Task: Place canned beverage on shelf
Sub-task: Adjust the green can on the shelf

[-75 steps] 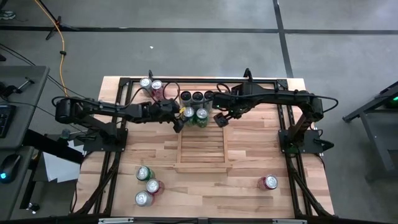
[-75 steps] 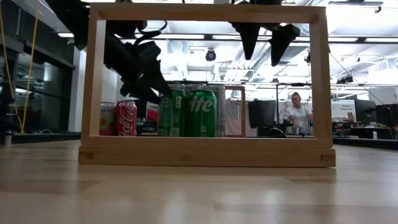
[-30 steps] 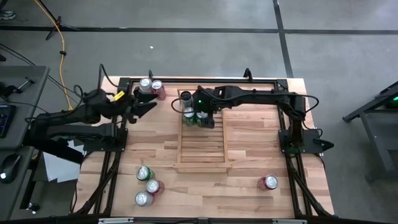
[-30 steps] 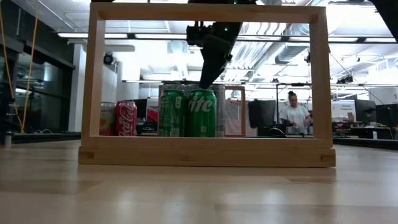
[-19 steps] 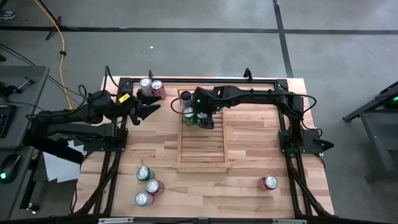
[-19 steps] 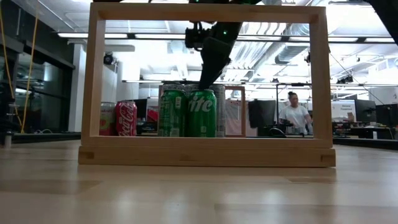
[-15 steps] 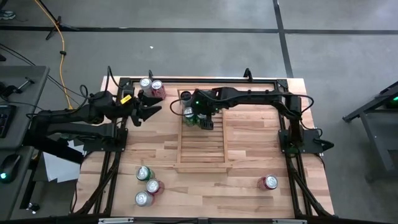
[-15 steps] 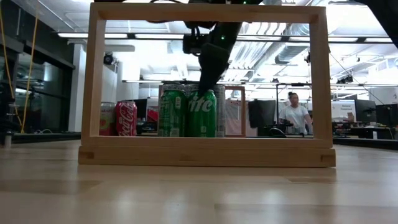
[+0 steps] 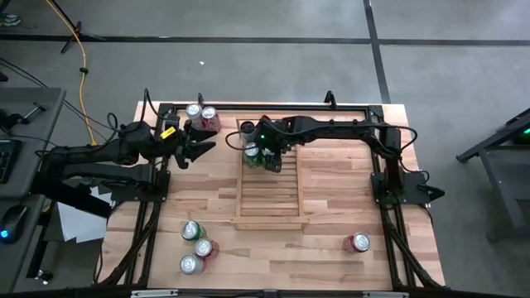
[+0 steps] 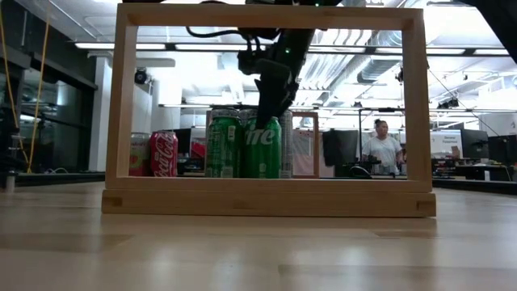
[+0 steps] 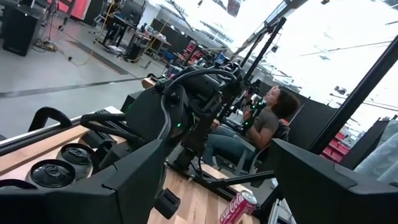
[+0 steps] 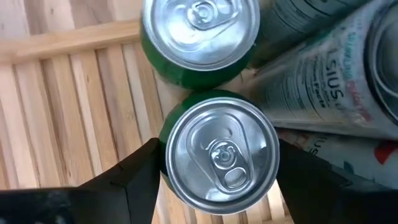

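Green can [image 12: 219, 154] on the shelf [image 9: 267, 199], right jaws astride it, another green can [image 12: 200, 32] touching.

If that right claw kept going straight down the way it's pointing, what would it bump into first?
The right claw points straight down over a green can on the shelf, its fingers either side of the lid. It would likely meet that can first, though whether the fingers already touch it is unclear.

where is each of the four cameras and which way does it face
High view: above the table, straight down; both arms, the shelf.
Low view: table height, level across; right end effector above the green can.
Left wrist view: on the waiting left arm by the table's left side, facing the right arm; own fingers in front.
Right wrist view: straight down; own fingers flank that green can.
Shared: the green can, in the low and right wrist views.
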Robot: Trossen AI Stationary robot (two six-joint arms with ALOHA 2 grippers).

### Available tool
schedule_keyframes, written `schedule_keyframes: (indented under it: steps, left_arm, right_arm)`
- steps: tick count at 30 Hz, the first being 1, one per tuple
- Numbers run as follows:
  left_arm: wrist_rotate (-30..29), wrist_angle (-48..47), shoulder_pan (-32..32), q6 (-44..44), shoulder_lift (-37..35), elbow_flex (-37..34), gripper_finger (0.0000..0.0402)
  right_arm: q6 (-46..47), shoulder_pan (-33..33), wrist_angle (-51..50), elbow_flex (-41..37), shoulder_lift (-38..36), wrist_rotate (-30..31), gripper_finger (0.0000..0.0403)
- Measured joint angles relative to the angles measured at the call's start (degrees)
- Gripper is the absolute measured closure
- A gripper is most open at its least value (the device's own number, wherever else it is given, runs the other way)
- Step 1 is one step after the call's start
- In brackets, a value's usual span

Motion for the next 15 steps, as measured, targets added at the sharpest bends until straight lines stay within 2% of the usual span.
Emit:
schedule_keyframes:
  steps: [3, 15]
  left_arm:
    - [0.00, 0.00, 0.00, 0.12, 0.00, 0.00, 0.0119]
    - [0.00, 0.02, 0.00, 0.21, -0.02, 0.00, 0.0119]
  right_arm:
    - [4.68, 0.38, -1.32, 0.02, -0.25, 1.23, 0.0148]
    - [34.43, 4.23, -4.43, 0.02, -0.91, 7.83, 0.0148]
